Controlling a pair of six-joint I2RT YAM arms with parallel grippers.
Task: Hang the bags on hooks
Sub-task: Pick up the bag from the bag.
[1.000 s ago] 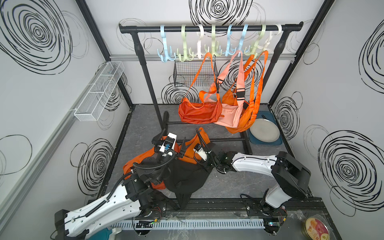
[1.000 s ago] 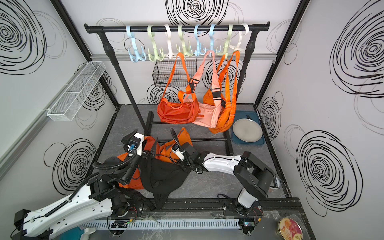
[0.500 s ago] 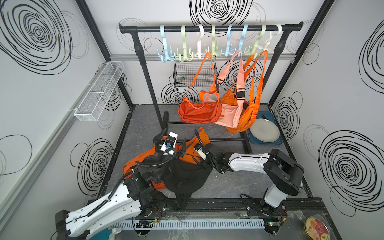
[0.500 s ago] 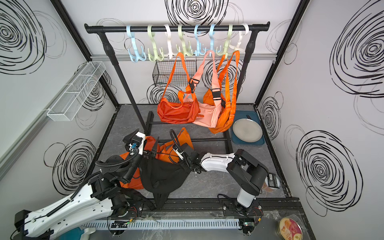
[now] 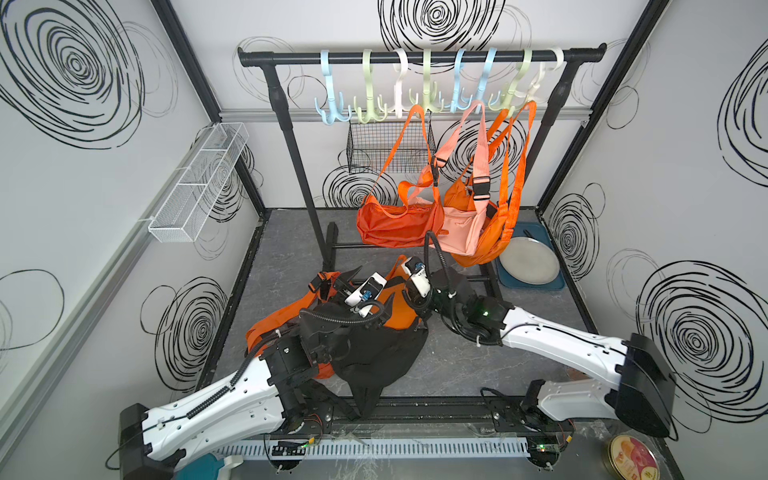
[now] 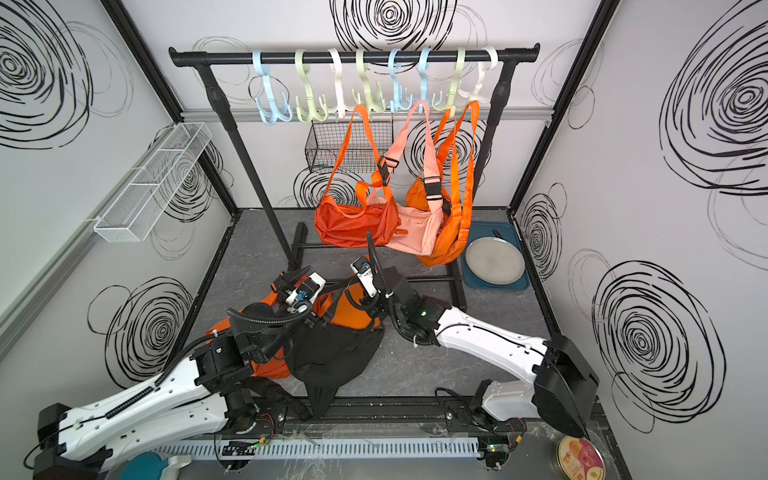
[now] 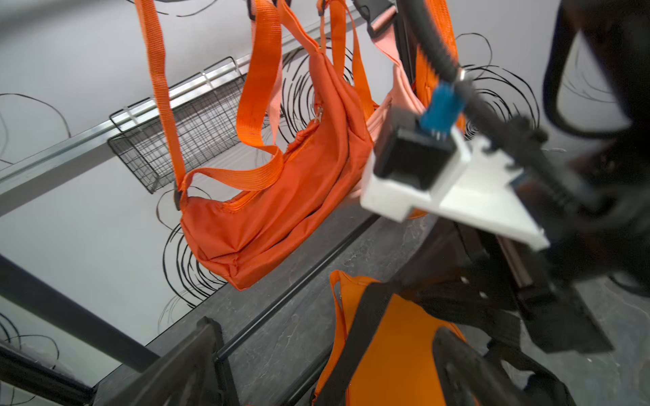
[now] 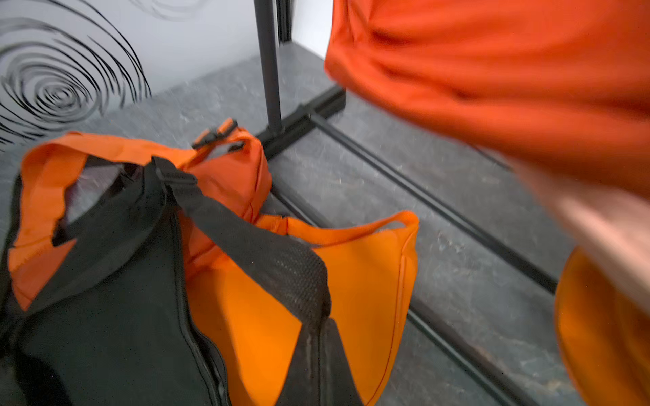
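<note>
- The bag (image 5: 374, 357) lay slumped on the desk (image 5: 457, 365) at 6 o'clock.
- The right hand (image 5: 409, 300) was pressed together at the bag's 1 o'clock edge, apparently pinching the black strap (image 8: 253, 246); its fingertips were hidden.
- The left hand (image 5: 336, 279), at the right hand's 9 o'clock, gaped wide and held nothing.
- Lifting well would mean rising slowly until the strap drew into an open loop, clear of the left hand.
- The bag looked limp: a black zipped panel and orange sides, likely to sag and swing.
- Towards 12 o'clock, three hung bags (image 5: 399, 224) crowded the rail (image 5: 415, 56) from 12 to 1 o'clock.
- Farthest, at 11 o'clock, the blue hook (image 5: 330, 106) and green hook (image 5: 368, 108) stood bare.
</note>
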